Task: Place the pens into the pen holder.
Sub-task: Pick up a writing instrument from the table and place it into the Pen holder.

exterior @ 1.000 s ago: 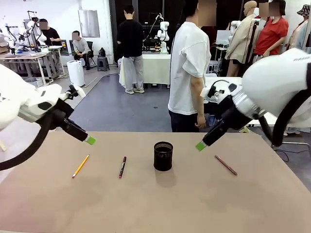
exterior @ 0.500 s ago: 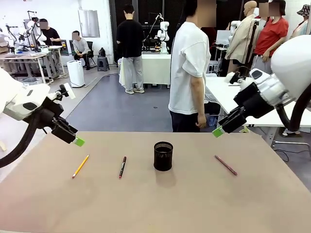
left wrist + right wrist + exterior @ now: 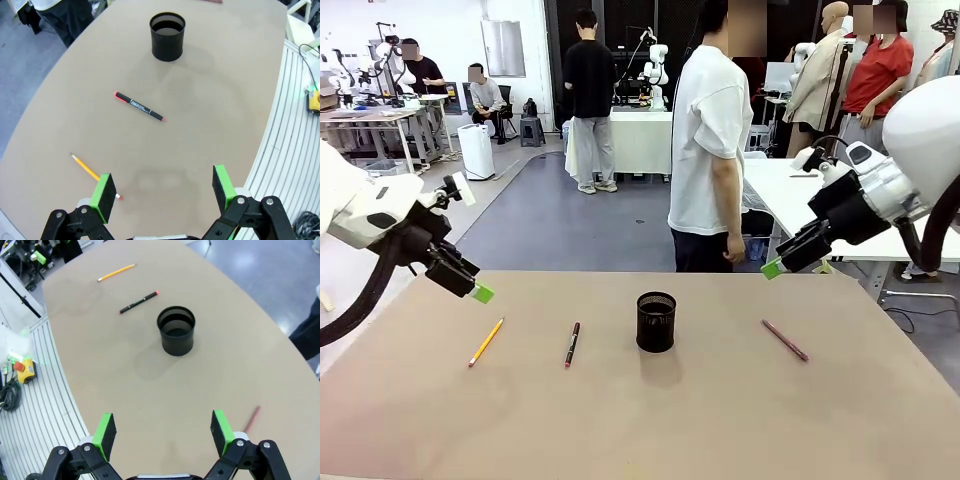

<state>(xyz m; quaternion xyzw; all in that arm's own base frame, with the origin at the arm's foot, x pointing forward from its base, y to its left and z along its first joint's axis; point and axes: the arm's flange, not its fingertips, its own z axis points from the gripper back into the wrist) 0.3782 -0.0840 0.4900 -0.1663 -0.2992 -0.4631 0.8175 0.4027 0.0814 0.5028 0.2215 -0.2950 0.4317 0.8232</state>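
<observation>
The black mesh pen holder (image 3: pixel 656 322) stands upright at mid-table, also seen as the holder (image 3: pixel 167 36) and the holder (image 3: pixel 176 330). Left of it lie the black pen with red ends (image 3: pixel 573 343) and the yellow pencil (image 3: pixel 486 342). A pinkish-red pen (image 3: pixel 785 340) lies to its right. My left gripper (image 3: pixel 482 293) hovers open above the table's far left, up behind the pencil (image 3: pixel 87 171), with the black pen (image 3: pixel 139 106) farther ahead. The right gripper (image 3: pixel 772 268) hangs open above the far right, over the pink pen (image 3: pixel 251 417). Both grippers hold nothing.
A person in a white shirt (image 3: pixel 710 140) stands at the table's far edge, hands down, behind the holder. The brown tabletop (image 3: pixel 650 420) is bare in front. Cables and a yellow box (image 3: pixel 22 369) lie on the ribbed metal surface beside the table.
Both arms drew back from the middle: the left gripper moved left, the right gripper moved right and up. Pens and holder stayed put.
</observation>
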